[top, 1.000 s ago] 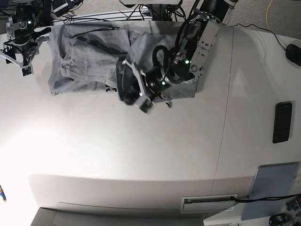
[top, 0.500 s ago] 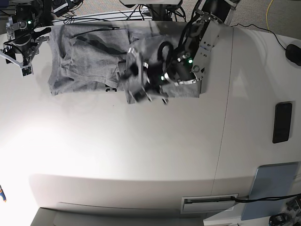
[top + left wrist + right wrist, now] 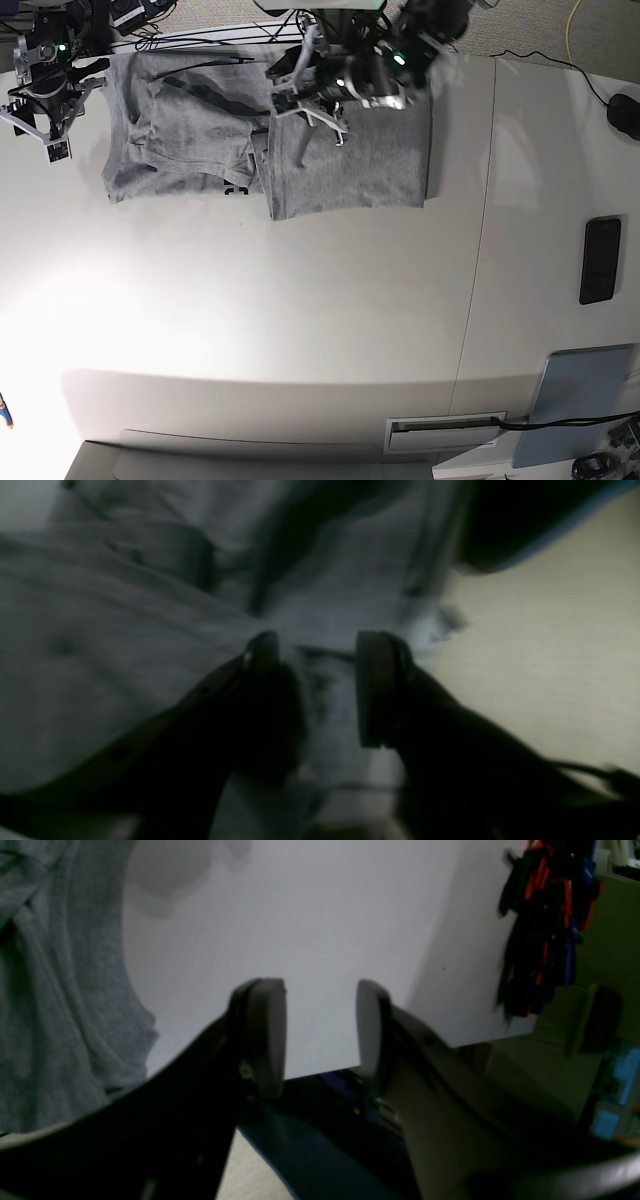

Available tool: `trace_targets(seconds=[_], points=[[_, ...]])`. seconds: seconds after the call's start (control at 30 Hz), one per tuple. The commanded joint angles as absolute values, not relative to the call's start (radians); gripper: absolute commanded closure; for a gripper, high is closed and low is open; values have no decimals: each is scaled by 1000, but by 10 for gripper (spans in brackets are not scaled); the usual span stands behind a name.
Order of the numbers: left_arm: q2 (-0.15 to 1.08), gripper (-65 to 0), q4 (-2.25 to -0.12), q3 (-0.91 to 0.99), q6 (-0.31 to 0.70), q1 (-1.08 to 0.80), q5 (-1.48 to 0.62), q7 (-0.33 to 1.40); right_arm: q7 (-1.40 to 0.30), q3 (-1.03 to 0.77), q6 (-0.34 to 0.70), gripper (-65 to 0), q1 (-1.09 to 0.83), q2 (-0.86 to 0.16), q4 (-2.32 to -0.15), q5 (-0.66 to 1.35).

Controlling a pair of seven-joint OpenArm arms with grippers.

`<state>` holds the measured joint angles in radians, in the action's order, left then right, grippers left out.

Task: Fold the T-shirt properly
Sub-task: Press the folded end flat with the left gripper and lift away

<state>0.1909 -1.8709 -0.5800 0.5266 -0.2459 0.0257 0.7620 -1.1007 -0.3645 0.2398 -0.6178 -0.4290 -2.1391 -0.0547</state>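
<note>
With one side of the heather-grey cotton T-shirt [image 3: 300, 150] already folded over on the white counter [image 3: 300, 330], roughly halfway; left part unfolded. Both pincers open, empty.

A white bench [image 3: 300, 330] is carrying the grey T-shirt [image 3: 340, 170], lying crumpled near its far edge, and a black phone [image 3: 600, 260] well apart.

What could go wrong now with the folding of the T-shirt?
1. The left gripper is open and well above the T-shirt; if it comes back down, a finger may catch the cloth and undo the fold.
2. The T-shirt's other half lies wrinkled and bunched, so the next fold may come out crooked.
3. The right gripper, open, hangs beside the cloth at the table edge and holds nothing down.
</note>
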Motion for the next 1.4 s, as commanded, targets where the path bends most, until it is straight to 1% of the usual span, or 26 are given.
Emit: trace_targets(seconds=[0.0, 0.03, 0.1, 0.3, 0.33, 0.37, 0.47, 0.5, 0.57, 0.67, 0.73, 0.93, 1.37], points=[[186, -241, -1889, -603, 481, -241, 78, 738, -1098, -374, 234, -232, -618, -446, -2151, -68], [186, -241, -1889, -624, 431, -241, 135, 732, -1101, -374, 234, -232, -618, -446, -2151, -68], [186, -241, -1889, -649, 376, -241, 211, 732, -1103, -374, 234, -232, -618, -446, -2151, -68], [187, -240, -1889, -659, 377, -247, 233, 733, -1104, -374, 234, -232, -618, -446, -2151, -68], [187, -230, -1889, -659, 378, -248, 233, 733, -1104, -374, 234, -232, -618, -446, -2151, -68], [190, -198, -1889, -659, 378, -250, 233, 732, -1105, -374, 234, -232, -618, -446, -2151, -68], [206, -33, -1889, -659, 385, -250, 233, 733, -1106, -374, 234, -232, -618, -446, -2151, -68], [215, -1, -1889, -659, 385, -250, 234, 731, -1107, -374, 234, -232, -618, -445, -2151, -68], [228, 0, -1889, -658, 371, -250, 236, 732, -1108, -374, 234, -232, -618, -446, -2151, -68], [236, 0, -1889, -658, 279, -250, 216, 732, -1106, -374, 234, -232, -618, -446, -2151, -68], [236, 0, -1899, -658, 252, -250, 168, 732, -1106, -374, 234, -232, -618, -446, -2151, -68], [236, 0, -1953, -658, 315, -250, -53, 733, -1108, -374, 234, -232, -618, -446, -2151, -68], [236, 0, -1969, -658, 315, -249, -346, 731, -1107, -374, 234, -232, -618, -446, -2151, -68]])
